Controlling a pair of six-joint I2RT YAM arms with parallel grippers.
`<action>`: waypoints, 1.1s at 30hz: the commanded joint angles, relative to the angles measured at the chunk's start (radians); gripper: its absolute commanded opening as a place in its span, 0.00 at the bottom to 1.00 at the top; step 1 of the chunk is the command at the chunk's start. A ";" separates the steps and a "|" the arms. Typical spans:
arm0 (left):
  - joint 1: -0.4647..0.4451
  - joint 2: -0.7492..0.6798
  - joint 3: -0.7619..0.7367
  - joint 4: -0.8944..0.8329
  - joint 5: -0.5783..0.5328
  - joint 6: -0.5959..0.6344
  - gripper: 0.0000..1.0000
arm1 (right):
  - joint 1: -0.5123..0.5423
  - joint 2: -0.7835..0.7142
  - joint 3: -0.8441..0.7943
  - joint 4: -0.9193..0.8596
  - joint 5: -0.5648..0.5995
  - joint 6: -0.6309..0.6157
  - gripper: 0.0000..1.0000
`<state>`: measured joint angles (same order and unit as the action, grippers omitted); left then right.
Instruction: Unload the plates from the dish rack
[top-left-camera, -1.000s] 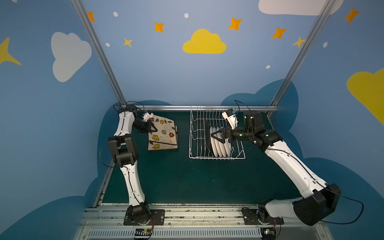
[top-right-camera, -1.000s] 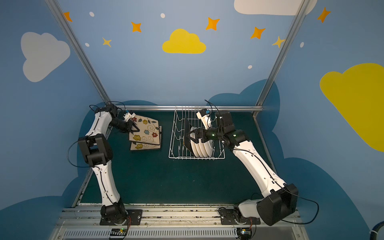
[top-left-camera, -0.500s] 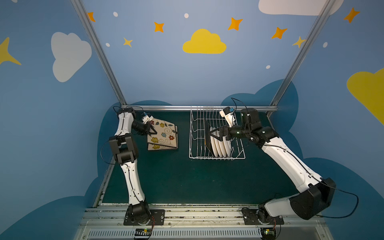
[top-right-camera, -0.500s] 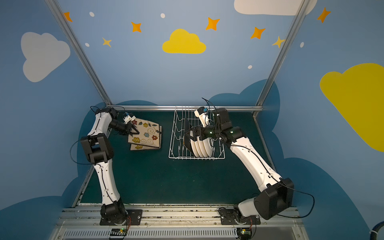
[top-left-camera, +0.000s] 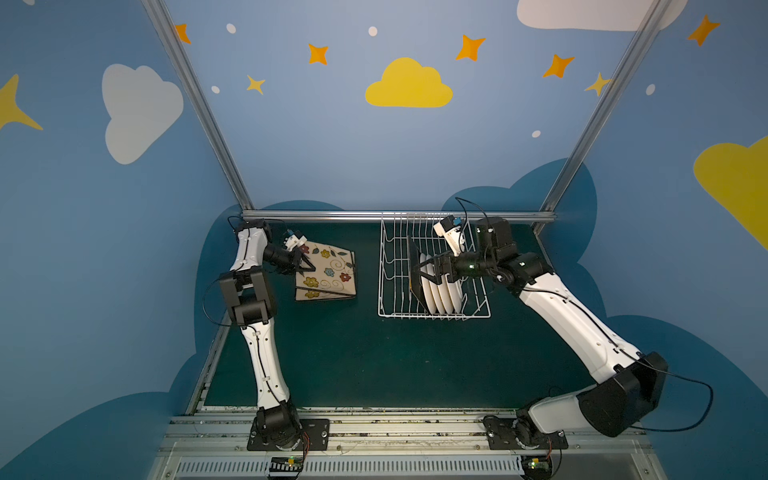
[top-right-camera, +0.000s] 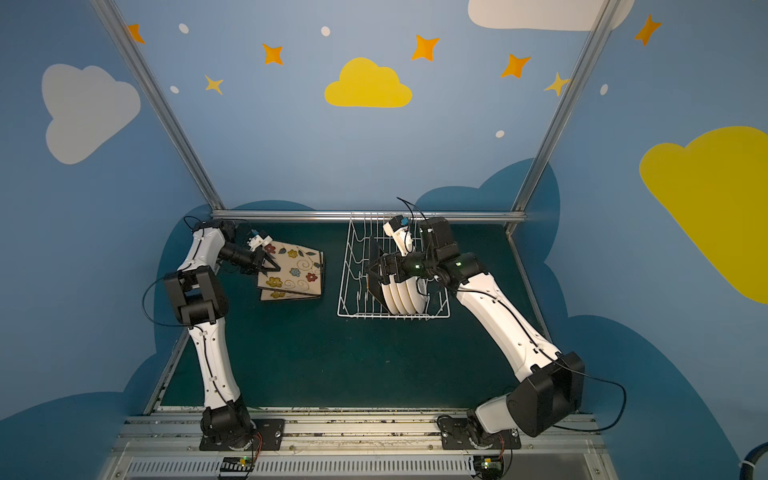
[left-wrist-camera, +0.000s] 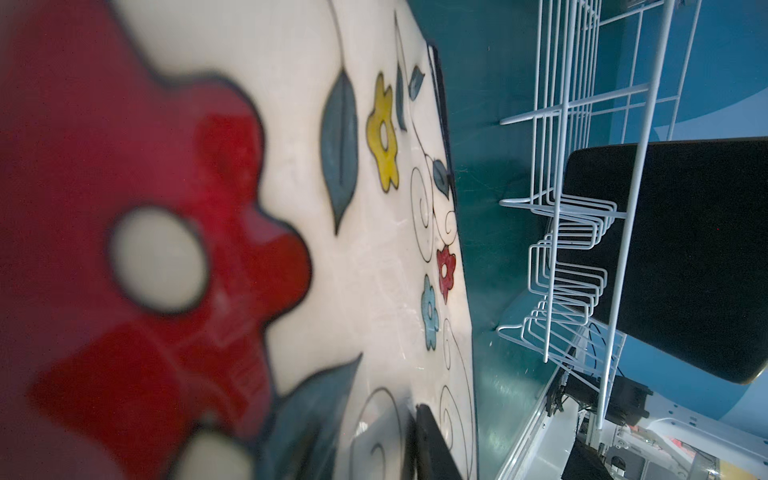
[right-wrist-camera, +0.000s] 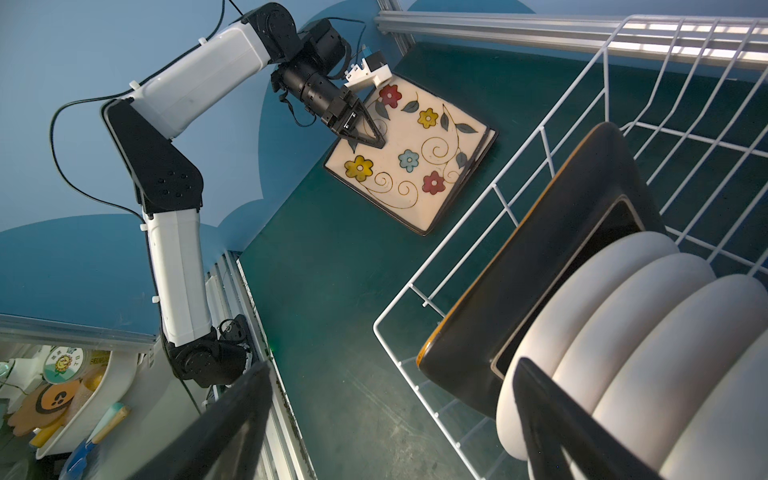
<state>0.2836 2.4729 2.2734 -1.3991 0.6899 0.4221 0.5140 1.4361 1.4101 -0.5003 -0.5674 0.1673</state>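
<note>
A: What is in the rack?
B: One black-backed rounded-square plate (right-wrist-camera: 540, 257) stands on edge in the white wire dish rack (top-left-camera: 395, 270). Four round white plates (right-wrist-camera: 644, 332) stand upright just beside it.
A: Right fingers?
B: Right fingers (right-wrist-camera: 232, 424) are spread wide, with the black plate's upper edge between them. Contact cannot be told.
A: Outside the rack?
B: A stack of cream square flower-painted plates (top-left-camera: 326, 294) lies face up on the dark green bench (top-left-camera: 374, 365), left of the rack and apart from it. Left fingers (right-wrist-camera: 365, 133) pinch the edge of the top plate (right-wrist-camera: 415, 166), which sits offset on those beneath.
A: Room?
B: Blue walls (top-left-camera: 374, 158) with a painted yellow cloud (top-left-camera: 409, 85), white clouds and orange stars. Aluminium posts (top-left-camera: 199, 108) stand at the back corners. The rack is near the back rail (top-left-camera: 316, 215).
</note>
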 joint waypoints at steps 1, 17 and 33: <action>0.001 -0.002 0.015 0.014 0.032 0.023 0.09 | 0.006 0.015 0.030 -0.003 -0.002 -0.003 0.90; 0.016 0.069 0.040 0.016 -0.019 0.006 0.40 | 0.017 0.065 0.100 -0.067 -0.004 -0.013 0.90; 0.029 0.042 0.024 0.090 -0.120 -0.076 0.67 | 0.033 0.064 0.082 -0.032 -0.001 0.006 0.90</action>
<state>0.3046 2.5504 2.2963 -1.3502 0.6247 0.3660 0.5411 1.5013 1.4902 -0.5426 -0.5682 0.1749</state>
